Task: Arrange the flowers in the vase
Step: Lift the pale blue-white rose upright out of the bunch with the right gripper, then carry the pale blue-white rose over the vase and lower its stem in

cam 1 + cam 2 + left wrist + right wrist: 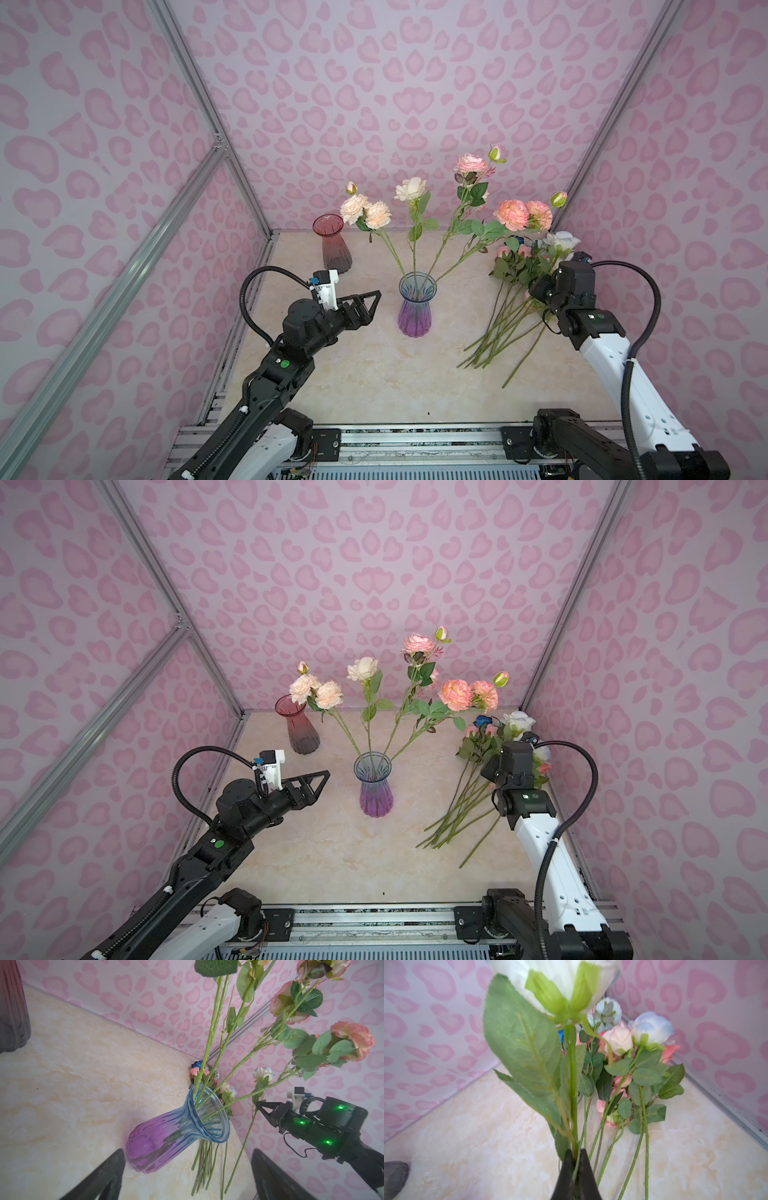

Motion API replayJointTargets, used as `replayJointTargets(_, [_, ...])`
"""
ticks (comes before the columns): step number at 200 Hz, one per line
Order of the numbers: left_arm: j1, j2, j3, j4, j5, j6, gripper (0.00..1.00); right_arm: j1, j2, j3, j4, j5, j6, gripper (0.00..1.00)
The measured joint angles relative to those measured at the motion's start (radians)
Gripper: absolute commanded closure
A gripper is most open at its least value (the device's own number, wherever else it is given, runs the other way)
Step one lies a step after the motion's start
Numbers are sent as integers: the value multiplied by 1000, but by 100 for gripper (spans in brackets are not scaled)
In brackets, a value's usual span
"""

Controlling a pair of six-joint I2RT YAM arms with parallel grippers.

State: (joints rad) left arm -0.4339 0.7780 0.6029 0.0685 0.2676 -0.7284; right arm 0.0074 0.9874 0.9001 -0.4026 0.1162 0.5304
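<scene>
Glassware sits furthest left: a ribbed red vase (332,245) shading to smoky grey stands left of and behind the ribbed glass vase (414,305), which is blue at its flared rim and purple at its base. That vase stands upright on the cream marble-patterned tabletop (374,374). Just left of the vase, the left gripper (373,300) hovers clear of the tabletop and points at it. Its black triangular fingers (112,1167) are spread wide with nothing between them. Four long green stems stand in the vase, fanning out to peach, cream and pink flowers (411,190). Right of the vase, more flowers lie in a loose heap (509,309) on the tabletop. Their pink, pale blue and deep blue blooms lie farther back than the vase, and their stem ends lie nearer. Over that heap, the right gripper (576,1153) has its fingers pinched tight on the green stem of a white rose (556,982), whose bloom is raised above the others.
</scene>
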Motion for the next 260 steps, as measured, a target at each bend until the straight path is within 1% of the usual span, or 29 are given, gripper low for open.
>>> replayJointTargets(36, [0,-19,23,-26,-12,11,4,11,-271,-42,28,22,2,98])
replayJointTargets(51, [0,-28,29,-33,-19,16,4,34,-341,-40,54,22,8,98])
replayJointTargets(65, [0,-36,34,-45,-26,19,4,72,-367,-22,89,14,4,99])
replayJointTargets(88, [0,-48,47,-60,-32,22,4,196,-401,-5,157,6,-23,100])
replayJointTargets(118, [0,-56,62,-66,-50,23,4,385,-457,5,264,31,-103,100])
replayJointTargets(139, [0,-56,68,-68,-59,22,4,472,-439,20,330,38,-161,100])
replayJointTargets(172, [0,-56,73,-74,-62,23,4,582,-370,42,393,2,-236,100])
replayJointTargets(188, [0,-59,78,-77,-67,27,4,661,-288,93,436,-11,-282,100])
replayJointTargets(200, [0,-64,84,-82,-72,35,4,751,-210,143,468,-5,-336,100])
replayJointTargets(221, [0,-82,90,-85,-85,50,4,911,-53,240,546,24,-468,100])
replayJointTargets(238, [0,-99,90,-101,-93,61,4,961,60,312,588,34,-553,100])
replayJointTargets(260, [0,-122,90,-115,-111,75,4,969,159,361,668,45,-626,100])
